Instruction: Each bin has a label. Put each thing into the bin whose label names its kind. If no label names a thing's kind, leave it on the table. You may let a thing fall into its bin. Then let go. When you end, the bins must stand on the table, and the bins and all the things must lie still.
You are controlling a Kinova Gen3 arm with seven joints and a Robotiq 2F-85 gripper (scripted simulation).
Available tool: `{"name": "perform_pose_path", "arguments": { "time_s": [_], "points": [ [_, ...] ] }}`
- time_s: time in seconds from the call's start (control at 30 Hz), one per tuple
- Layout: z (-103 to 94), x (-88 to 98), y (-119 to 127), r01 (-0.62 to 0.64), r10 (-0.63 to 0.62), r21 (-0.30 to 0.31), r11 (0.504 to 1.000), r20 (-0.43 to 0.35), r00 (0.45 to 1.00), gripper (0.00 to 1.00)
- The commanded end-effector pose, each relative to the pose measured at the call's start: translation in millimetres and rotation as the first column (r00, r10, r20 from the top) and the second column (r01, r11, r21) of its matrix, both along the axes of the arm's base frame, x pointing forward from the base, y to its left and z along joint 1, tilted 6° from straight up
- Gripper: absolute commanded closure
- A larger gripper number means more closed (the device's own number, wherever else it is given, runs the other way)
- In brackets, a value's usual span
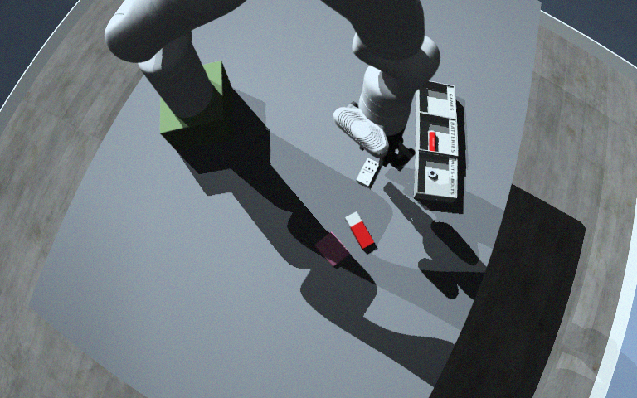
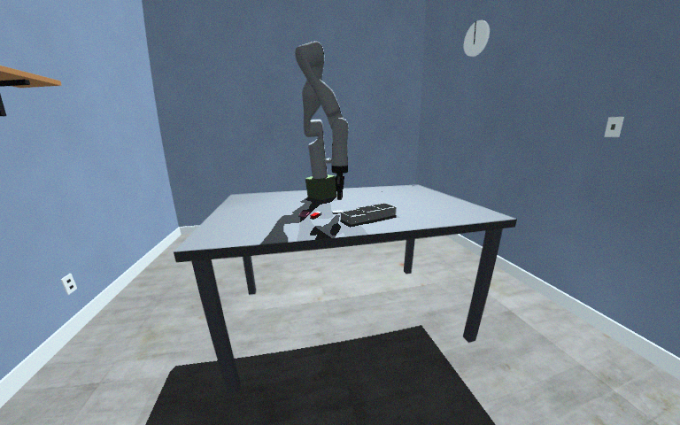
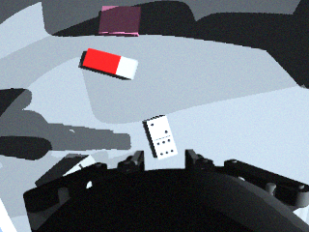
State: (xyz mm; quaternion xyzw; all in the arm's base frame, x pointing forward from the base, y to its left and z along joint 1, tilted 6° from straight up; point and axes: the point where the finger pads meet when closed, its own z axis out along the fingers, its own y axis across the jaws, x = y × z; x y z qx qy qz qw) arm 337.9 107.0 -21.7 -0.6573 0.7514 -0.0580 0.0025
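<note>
My gripper (image 1: 398, 157) (image 2: 340, 194) (image 3: 164, 159) is partly open and empty. It hangs a little above the table, just left of the bin row (image 1: 418, 140) (image 2: 368, 212). The bins are labelled GAMES (image 1: 449, 100), BATTERIES (image 1: 452, 136) and NUTS+BOLTS (image 1: 451, 178). A red battery (image 1: 431, 140) lies in the middle bin. A nut (image 1: 432, 174) lies in the NUTS+BOLTS bin. A white domino (image 1: 368, 171) (image 2: 336, 212) (image 3: 161, 137) lies on the table right beside the fingers. A red-and-white battery (image 1: 360, 230) (image 2: 314, 214) (image 3: 110, 65) and a pink block (image 1: 332, 249) (image 2: 304, 214) (image 3: 120, 19) lie farther off. What lies under the gripper is hidden.
The arm's green base (image 1: 168, 119) (image 2: 320, 188) stands at the back of the table. The arm's links hang over the table's middle and cast wide shadows. A black floor mat (image 1: 517, 304) lies past the table's front edge.
</note>
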Motion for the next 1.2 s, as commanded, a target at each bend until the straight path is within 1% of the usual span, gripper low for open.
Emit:
{"name": "perform_pose_path", "arguments": {
  "time_s": [0.0, 0.1, 0.13, 1.17],
  "points": [
    [4.8, 0.4, -12.4, -0.122, 0.122, -0.01, 0.992, -0.01, 0.992, 0.59],
    [3.2, 0.9, -11.1, -0.255, 0.254, -0.016, 0.967, -0.028, 0.967, 0.59],
    [3.2, 0.9, -11.4, -0.269, 0.268, -0.016, 0.963, -0.029, 0.963, 0.59],
    [3.7, 1.3, -9.9, -0.269, 0.268, -0.014, 0.963, -0.026, 0.963, 0.59]
  ]
}}
